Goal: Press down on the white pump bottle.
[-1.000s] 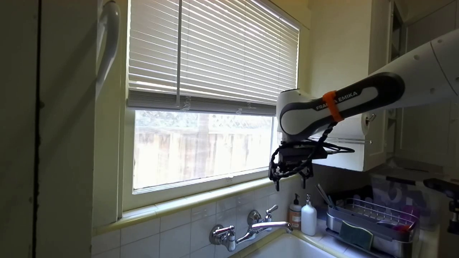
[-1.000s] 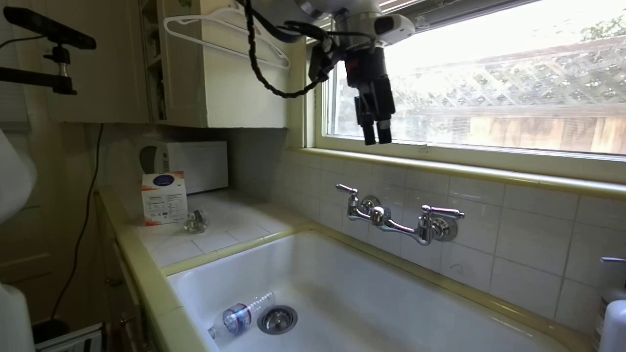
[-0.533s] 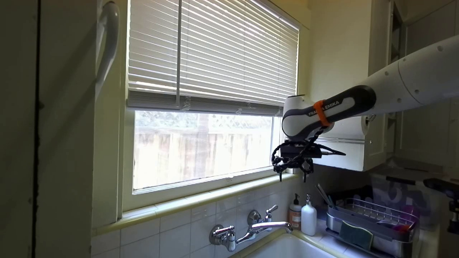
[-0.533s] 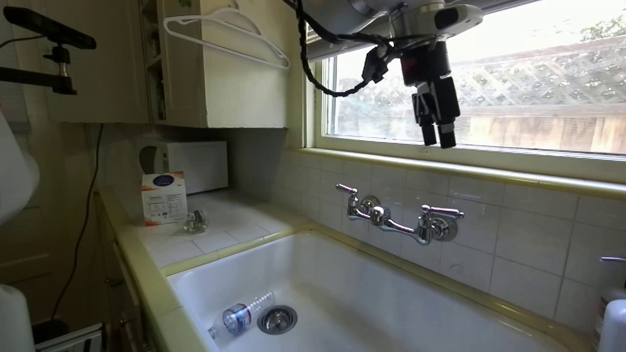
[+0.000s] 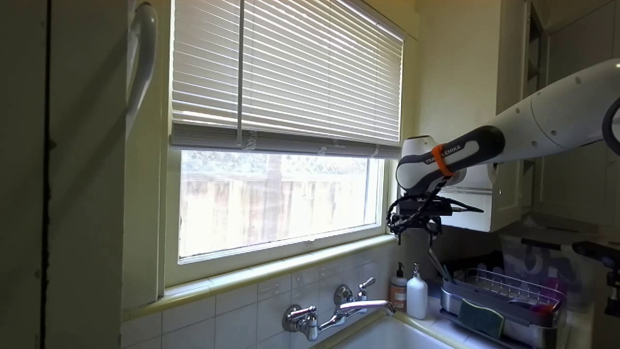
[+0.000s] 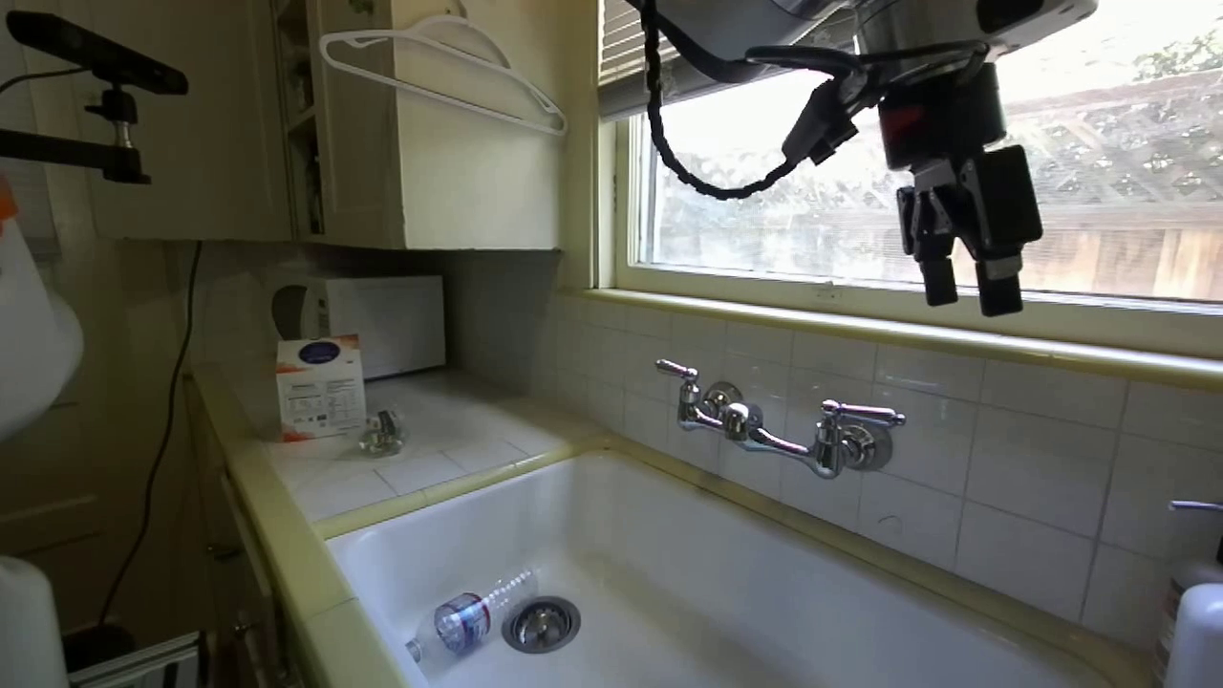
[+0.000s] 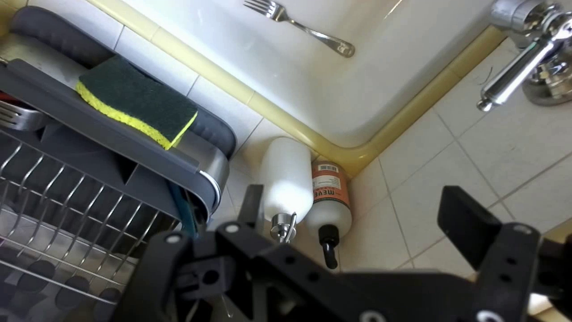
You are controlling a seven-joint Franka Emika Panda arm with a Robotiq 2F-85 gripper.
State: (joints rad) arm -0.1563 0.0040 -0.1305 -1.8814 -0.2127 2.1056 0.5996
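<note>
Your black gripper (image 5: 415,241) hangs, fingers apart. The rounded white plastic pump bottle (image 7: 288,174) stands on the white-tiled bench (image 7: 225,107) at the white sink's (image 6: 812,592) corner. Descending spread, you could topple the orange-labelled, black-pumped bottle (image 7: 330,192) or straddle the silver pump head (image 7: 281,223), whose tip the gripper may hide in the wrist view. In an exterior view the pump bottle (image 6: 1199,635) is cropped.

1 fork (image 7: 328,41) and 1 clear plastic bottle (image 6: 463,621) lie in the sink (image 6: 726,564).
</note>
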